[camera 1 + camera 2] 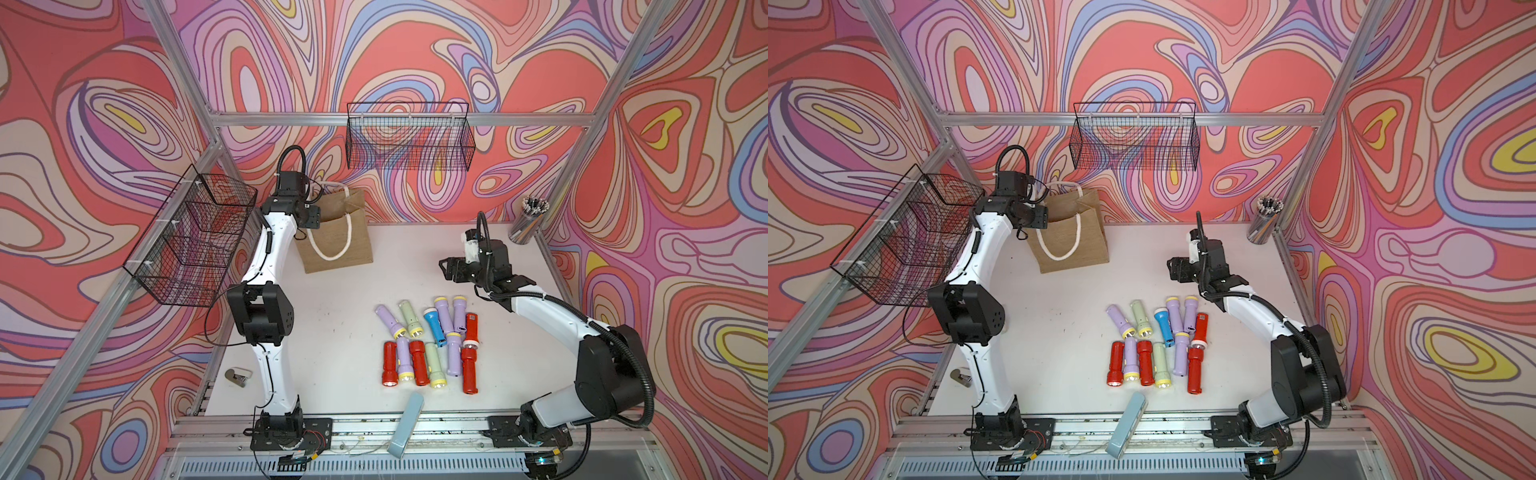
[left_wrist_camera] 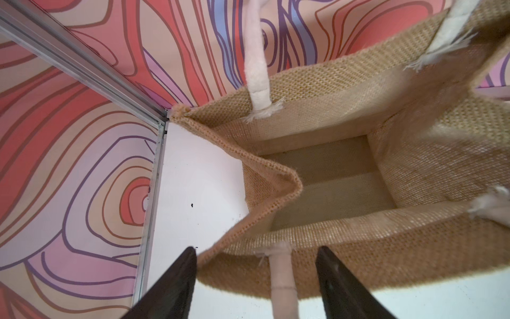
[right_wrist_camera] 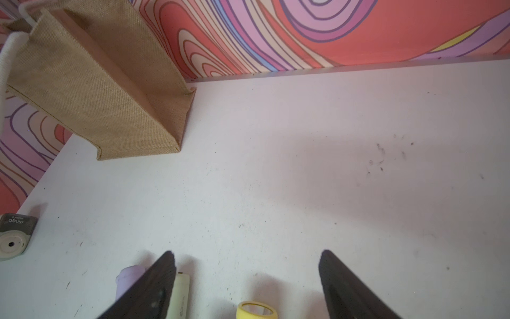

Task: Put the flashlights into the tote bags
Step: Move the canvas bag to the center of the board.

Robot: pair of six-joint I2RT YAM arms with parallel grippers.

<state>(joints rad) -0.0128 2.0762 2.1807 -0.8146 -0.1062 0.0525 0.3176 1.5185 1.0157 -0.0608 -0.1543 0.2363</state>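
Observation:
Several flashlights (image 1: 432, 340), lilac, red, pale green and one blue, lie in a loose cluster on the white table in both top views. The tan tote bag (image 1: 338, 232) stands upright at the back left with white rope handles. My left gripper (image 1: 313, 216) hovers at the bag's left rim. In the left wrist view it (image 2: 256, 250) is open, its fingers straddling the near wall and a rope handle (image 2: 283, 279), and the bag's floor (image 2: 331, 190) shows bare. My right gripper (image 1: 446, 268) is open above the table behind the cluster, with nothing between its fingers (image 3: 248, 252). A yellow flashlight head (image 3: 256, 310) lies just below it.
Black wire baskets hang on the back wall (image 1: 409, 137) and the left wall (image 1: 195, 237). A cup of pens (image 1: 530, 220) stands at the back right corner. A flat grey-blue bar (image 1: 405, 424) lies over the front rail. A small grey device (image 1: 239, 376) sits front left.

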